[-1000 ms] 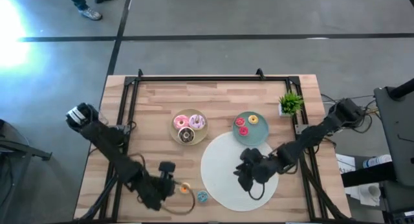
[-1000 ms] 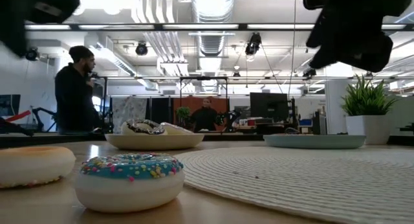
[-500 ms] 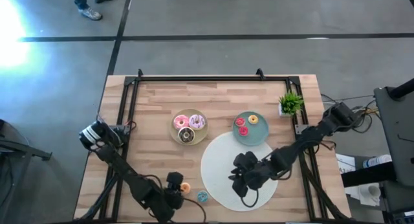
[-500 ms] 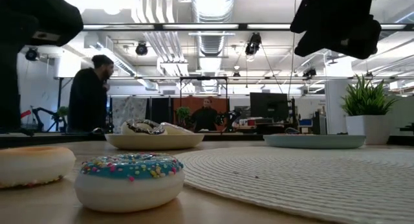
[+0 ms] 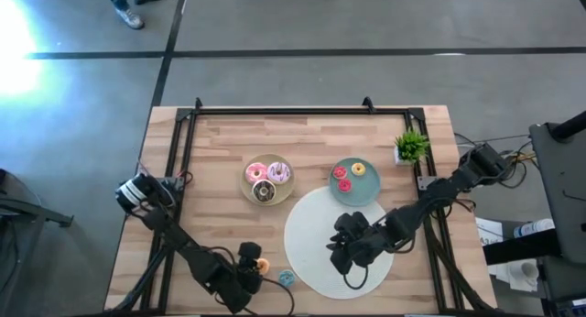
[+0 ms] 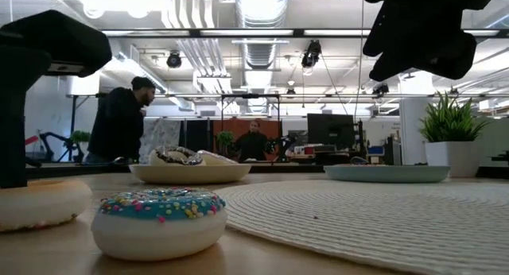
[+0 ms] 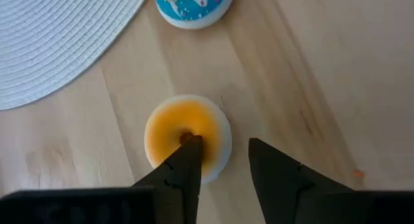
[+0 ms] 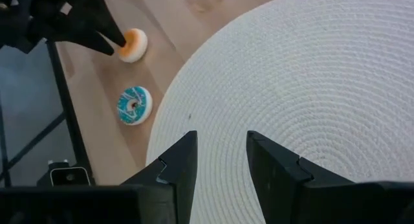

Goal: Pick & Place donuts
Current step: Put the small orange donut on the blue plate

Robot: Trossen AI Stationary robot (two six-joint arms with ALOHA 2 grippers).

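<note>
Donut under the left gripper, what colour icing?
Orange icing on the donut, white base; left wrist view.

Pale wooden worktop (image 5: 220,143), plank-built, framed by black rails. Lying directly on it: big white round mat (image 5: 316,227) toward the near edge; beige plate (image 5: 249,188) and teal plate (image 5: 368,189) side by side mid-table; potted plant (image 5: 411,147) at the far right corner; orange mini donut (image 5: 263,265) and blue mini donut (image 5: 287,278) just beside the mat.

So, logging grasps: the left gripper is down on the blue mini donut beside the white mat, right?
Not quite. The left gripper is down on the orange mini donut, as the left wrist view shows; the blue mini donut lies untouched next to it, beside the white mat.
</note>
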